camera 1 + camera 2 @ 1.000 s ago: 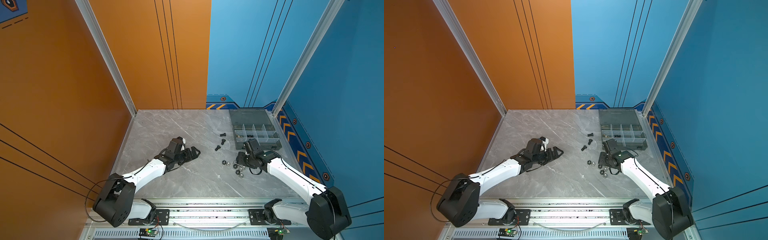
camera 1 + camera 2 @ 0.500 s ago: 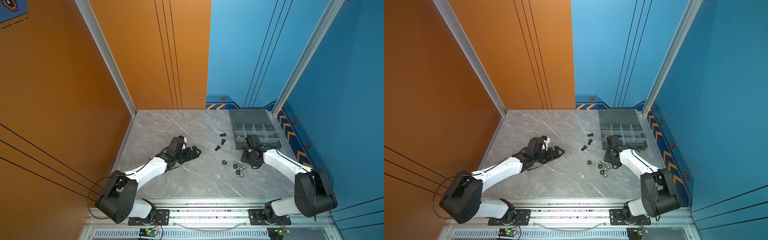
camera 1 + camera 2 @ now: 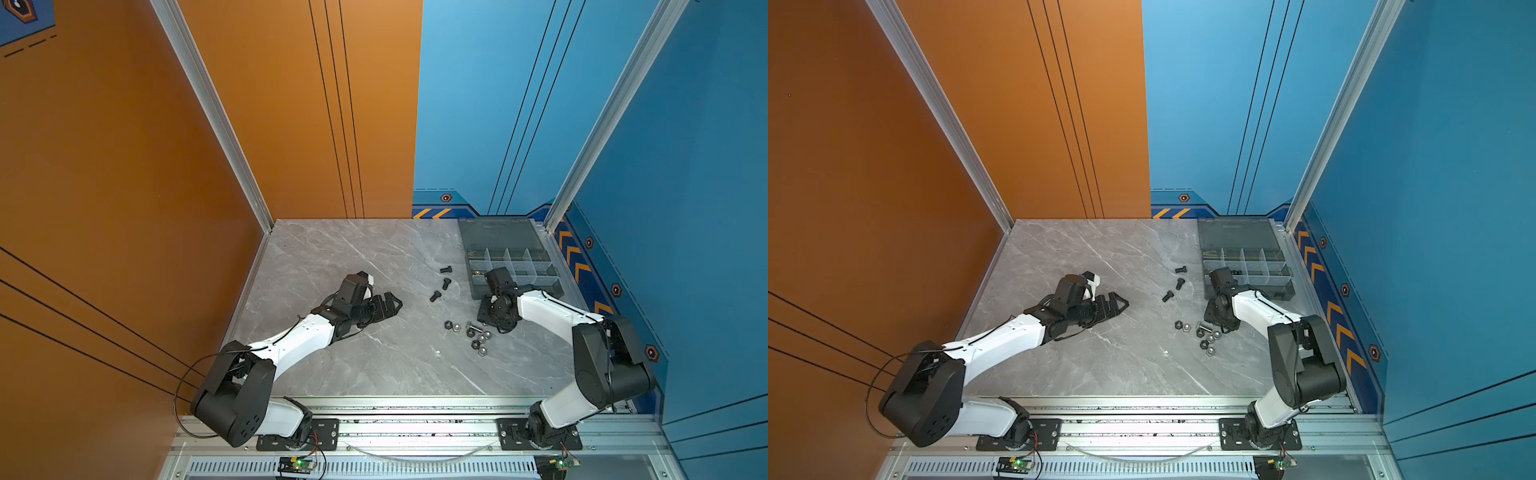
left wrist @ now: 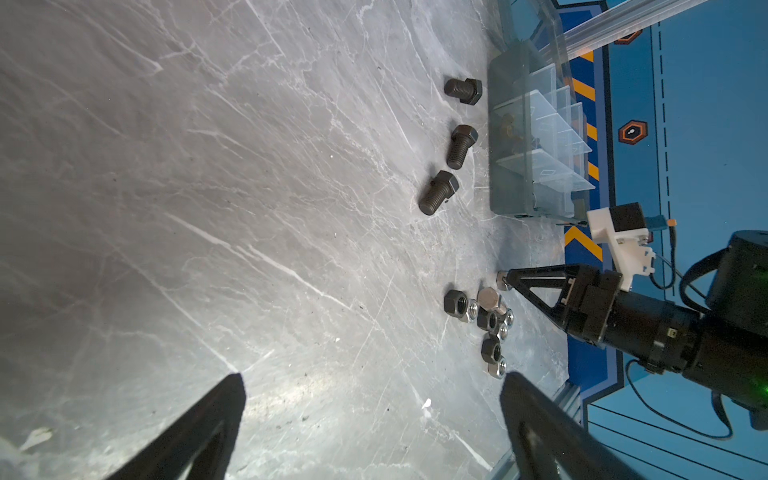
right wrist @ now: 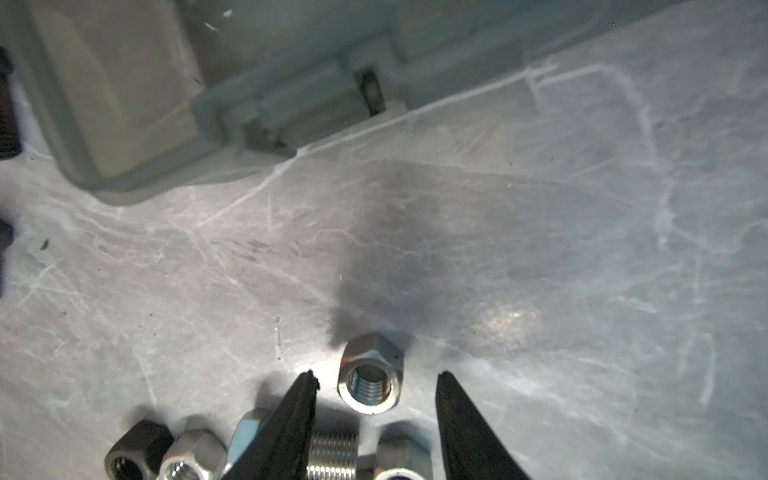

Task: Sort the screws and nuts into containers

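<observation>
Three black screws (image 3: 446, 283) (image 4: 460, 145) lie on the marble table, left of the grey organizer's containers (image 3: 536, 272) (image 3: 1266, 274). Several silver and black nuts (image 3: 478, 336) (image 3: 1206, 336) (image 4: 490, 320) cluster nearer the front, with a silver screw (image 5: 332, 453) among them. My right gripper (image 3: 484, 313) (image 5: 376, 378) points down at the cluster, open. One silver nut (image 5: 370, 384) lies between its fingertips (image 5: 307, 386), with a gap on each side. My left gripper (image 3: 388, 305) (image 4: 372, 378) rests low over bare table to the left, open and empty.
The organizer's lid (image 3: 498, 235) lies open flat against the back wall. The blue wall and its aluminium post (image 3: 552, 220) stand close on the right of the box. A white speck (image 3: 437, 352) lies on the table in front of the nuts.
The right arm's elbow has swung inward, away from the right wall, while its gripper stayed at the nut cluster by the box. The left arm has hardly moved.
</observation>
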Robot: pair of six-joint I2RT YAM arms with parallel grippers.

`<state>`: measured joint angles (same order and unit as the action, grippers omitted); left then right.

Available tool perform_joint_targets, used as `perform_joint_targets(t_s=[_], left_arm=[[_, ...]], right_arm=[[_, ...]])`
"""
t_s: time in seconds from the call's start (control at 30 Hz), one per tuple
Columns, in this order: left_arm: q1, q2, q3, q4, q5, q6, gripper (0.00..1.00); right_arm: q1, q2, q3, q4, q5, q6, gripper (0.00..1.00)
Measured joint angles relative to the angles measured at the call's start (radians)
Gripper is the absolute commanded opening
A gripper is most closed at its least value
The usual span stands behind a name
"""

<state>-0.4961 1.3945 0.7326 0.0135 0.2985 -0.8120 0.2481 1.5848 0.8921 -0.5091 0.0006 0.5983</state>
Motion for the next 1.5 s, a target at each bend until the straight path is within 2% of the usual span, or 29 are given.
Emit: perform_joint_targets(t_s=[0.37, 0.83, 0.9, 1.07, 1.17, 1.33, 1.5], left_arm=[[0.000, 0.000, 0.000, 0.000, 0.000, 0.000, 0.98], [0.000, 0.000, 0.000, 0.000, 0.000, 0.000, 0.98], [0.000, 0.000, 0.000, 0.000, 0.000, 0.000, 0.98], [0.000, 0.000, 0.000, 0.000, 0.000, 0.000, 0.98], [0.000, 0.000, 0.000, 0.000, 0.000, 0.000, 0.98], [0.000, 0.000, 0.000, 0.000, 0.000, 0.000, 0.98], [0.000, 0.000, 0.000, 0.002, 0.000, 0.000, 0.98]], right_arm=[[0.000, 0.016, 0.003, 0.016, 0.000, -0.008, 0.41], [0.006, 0.045, 0.003, 0.028, 0.000, -0.007, 0.36], [0.008, 0.045, 0.003, 0.031, 0.000, -0.008, 0.31], [0.009, 0.044, 0.003, 0.031, -0.003, -0.016, 0.09], [0.008, 0.040, 0.006, 0.031, -0.007, -0.026, 0.02], [-0.009, 0.005, 0.019, 0.014, -0.055, -0.061, 0.00], [-0.059, -0.087, 0.116, -0.026, -0.089, -0.116, 0.00]])
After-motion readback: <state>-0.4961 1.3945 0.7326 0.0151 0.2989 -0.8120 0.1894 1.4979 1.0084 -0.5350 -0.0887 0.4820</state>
